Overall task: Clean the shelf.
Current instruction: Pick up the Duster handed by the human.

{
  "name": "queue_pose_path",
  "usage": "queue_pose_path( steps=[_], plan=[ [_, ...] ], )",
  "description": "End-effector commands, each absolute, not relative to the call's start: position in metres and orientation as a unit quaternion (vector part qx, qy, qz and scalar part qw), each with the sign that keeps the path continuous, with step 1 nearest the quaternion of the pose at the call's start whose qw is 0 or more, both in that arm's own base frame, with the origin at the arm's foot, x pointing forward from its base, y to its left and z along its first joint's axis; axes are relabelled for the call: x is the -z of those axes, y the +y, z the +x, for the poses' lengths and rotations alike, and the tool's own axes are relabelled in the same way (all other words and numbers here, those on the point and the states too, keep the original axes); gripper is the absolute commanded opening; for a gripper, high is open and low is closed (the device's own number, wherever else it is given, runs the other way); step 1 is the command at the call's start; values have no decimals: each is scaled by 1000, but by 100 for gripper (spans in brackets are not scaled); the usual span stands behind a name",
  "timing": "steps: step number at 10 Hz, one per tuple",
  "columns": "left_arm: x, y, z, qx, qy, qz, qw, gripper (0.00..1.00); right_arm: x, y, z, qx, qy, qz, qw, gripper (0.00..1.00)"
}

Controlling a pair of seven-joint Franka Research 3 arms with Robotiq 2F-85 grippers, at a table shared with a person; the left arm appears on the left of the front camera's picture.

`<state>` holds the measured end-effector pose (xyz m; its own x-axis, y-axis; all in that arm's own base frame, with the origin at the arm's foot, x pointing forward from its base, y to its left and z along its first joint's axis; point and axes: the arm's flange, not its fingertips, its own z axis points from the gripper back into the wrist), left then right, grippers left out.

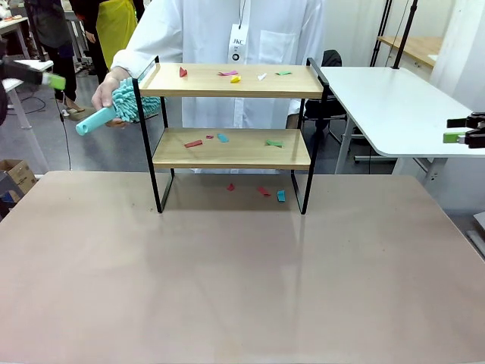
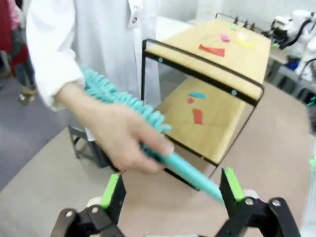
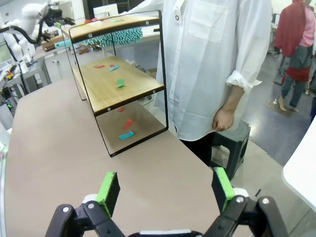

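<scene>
Shelf [image 1: 242, 155] seemingly near far tabletop [image 1: 242, 288] edge

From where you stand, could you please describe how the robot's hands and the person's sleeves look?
The left hand and right hand are black, two-fingered, with bright green pads and bolted linkages. The person wears long white coat sleeves.

A big pale brown table [image 1: 242, 288] is in front. Behind it stands a person in a long white cloth coat [image 1: 197, 30] with a small white badge [image 1: 237, 45] on the chest. A white table with a round corner [image 1: 394, 114] is on the right. A brown cardboard box [image 1: 17, 176] sits on the floor at the left.
</scene>
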<state>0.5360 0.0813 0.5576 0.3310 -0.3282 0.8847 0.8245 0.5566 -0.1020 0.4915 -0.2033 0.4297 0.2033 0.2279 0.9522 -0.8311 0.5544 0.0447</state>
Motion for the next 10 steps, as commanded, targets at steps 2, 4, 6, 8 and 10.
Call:
queue_pose_path(
  steps=[2, 4, 6, 8, 10],
  plan=[
    [-581, 12, 502, 347, -374, -190, 839, 100, -431, -202, 492, -370, -513, 293, 717, 100],
    [-585, -23, 485, 332, -338, -131, 871, 100, -431, -202, 492, -370, -513, 293, 717, 100],
    [-581, -42, 469, 325, -322, -55, 887, 100, -431, -202, 492, -370, -513, 293, 717, 100],
    [-580, -41, 466, 343, -323, -47, 881, 100, -431, -202, 492, -370, -513, 293, 717, 100],
    [-575, -43, 475, 338, -331, -60, 879, 100, -431, -202, 492, -370, -513, 293, 717, 100]
  ],
)
